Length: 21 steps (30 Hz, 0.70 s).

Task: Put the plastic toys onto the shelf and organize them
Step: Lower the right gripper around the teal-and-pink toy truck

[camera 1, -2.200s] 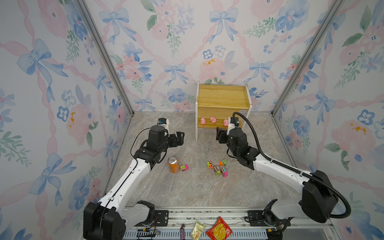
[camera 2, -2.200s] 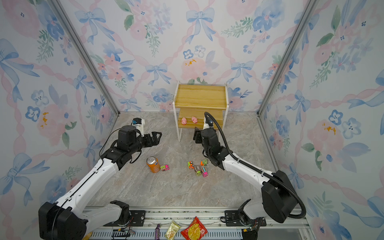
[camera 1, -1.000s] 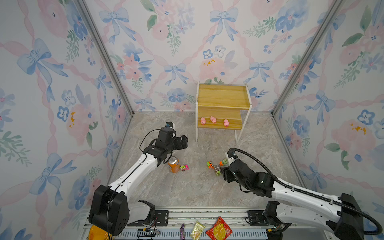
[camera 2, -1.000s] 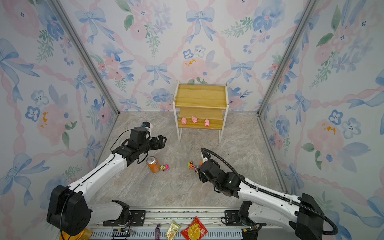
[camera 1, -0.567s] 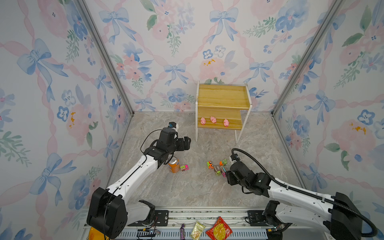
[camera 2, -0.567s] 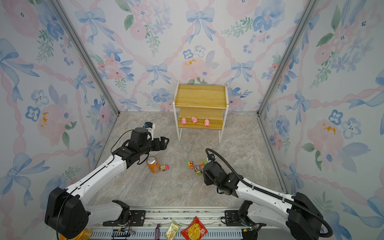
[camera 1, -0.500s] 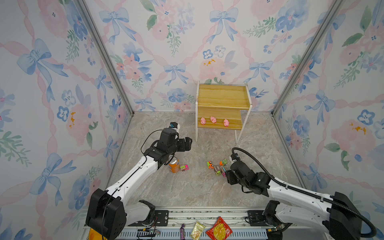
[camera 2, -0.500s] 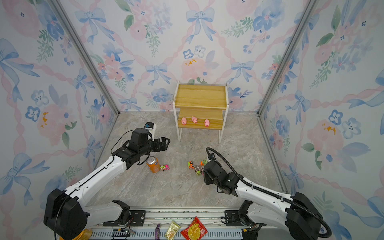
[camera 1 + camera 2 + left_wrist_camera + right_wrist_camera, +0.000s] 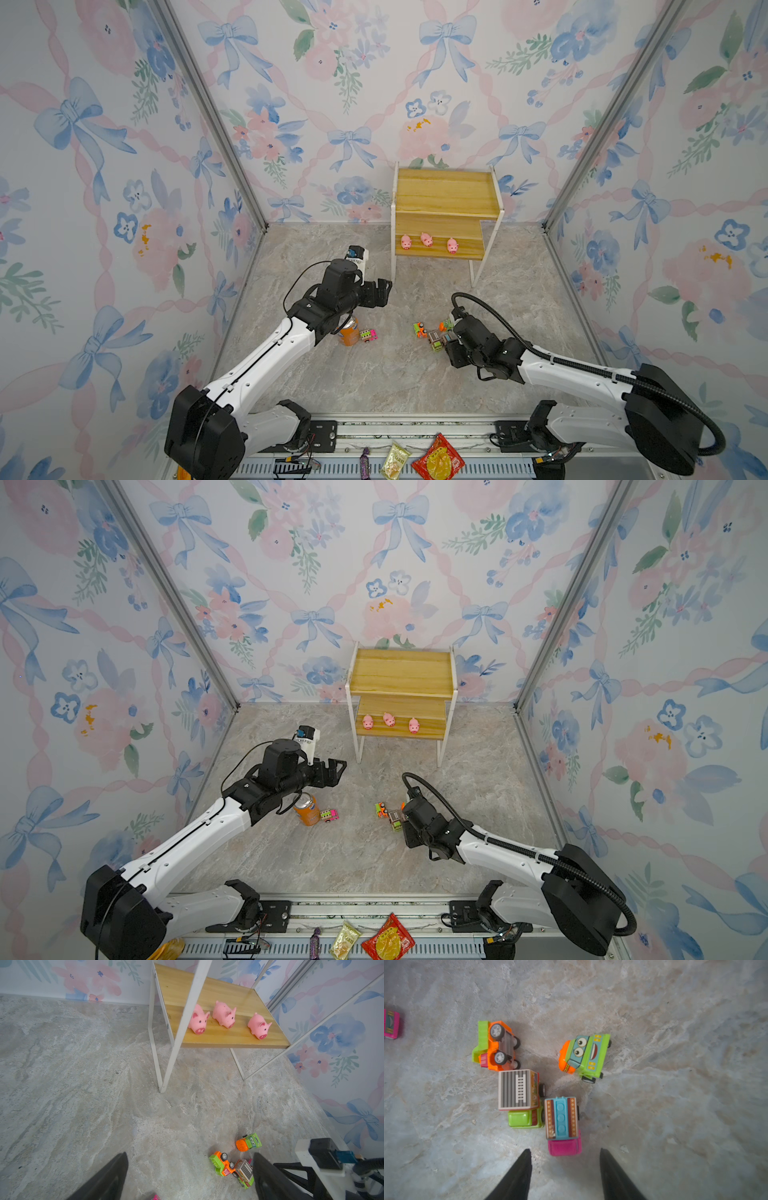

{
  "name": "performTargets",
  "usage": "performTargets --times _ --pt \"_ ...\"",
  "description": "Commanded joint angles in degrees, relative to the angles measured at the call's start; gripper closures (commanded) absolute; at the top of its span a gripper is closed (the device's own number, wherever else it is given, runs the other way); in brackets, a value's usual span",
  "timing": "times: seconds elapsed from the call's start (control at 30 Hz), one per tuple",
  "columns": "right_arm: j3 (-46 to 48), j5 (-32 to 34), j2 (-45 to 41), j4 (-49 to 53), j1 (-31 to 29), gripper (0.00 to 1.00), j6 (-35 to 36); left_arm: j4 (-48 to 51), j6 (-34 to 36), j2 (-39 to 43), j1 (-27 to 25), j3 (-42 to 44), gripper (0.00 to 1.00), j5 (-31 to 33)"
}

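Observation:
The shelf [image 9: 444, 191] [image 9: 399, 671] stands against the back wall. Three pink pigs [image 9: 406, 242] [image 9: 427, 239] [image 9: 452, 245] sit in a row on its lower board [image 9: 228, 997]. Several trucks lie bunched on the floor: an orange one on its side [image 9: 494, 1047], a green-faced one [image 9: 584, 1055], a ladder-roofed one [image 9: 519, 1093] and a blue-topped pink-cab truck [image 9: 562, 1120]. My right gripper [image 9: 564, 1150] [image 9: 446, 341] is open, low over the floor, the pink cab's end just between its tips, untouched. My left gripper [image 9: 190, 1155] [image 9: 384, 291] hangs open and empty left of the shelf.
An orange soda can [image 9: 349, 332] [image 9: 306, 809] stands under my left forearm, with another pink truck [image 9: 368, 335] [image 9: 391, 1024] right beside it. The shelf's white legs [image 9: 166, 1068] stand near my left gripper. Snack packets [image 9: 438, 461] lie on the front rail.
My right arm left the third pig on the shelf, dropped to the truck cluster, and its jaws have narrowed around the pink cab. My left gripper drifted slightly right, toward the shelf.

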<state>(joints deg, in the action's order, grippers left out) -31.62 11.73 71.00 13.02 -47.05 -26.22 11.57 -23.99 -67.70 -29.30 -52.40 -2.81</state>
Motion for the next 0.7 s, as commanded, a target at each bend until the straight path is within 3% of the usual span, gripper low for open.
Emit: performTargets --times 0.0,0.67 --pt "-1.5 -1.8 1.9 -1.8 1.2 0.46 2.1 -0.8 1.6 -0.5 -0.2 0.0 0.06 0.6" --pt "3.0 -1.6 9.4 -18.0 2.7 0.56 3.0 -0.8 1.8 -1.2 0.1 0.0 0.06 1.2"
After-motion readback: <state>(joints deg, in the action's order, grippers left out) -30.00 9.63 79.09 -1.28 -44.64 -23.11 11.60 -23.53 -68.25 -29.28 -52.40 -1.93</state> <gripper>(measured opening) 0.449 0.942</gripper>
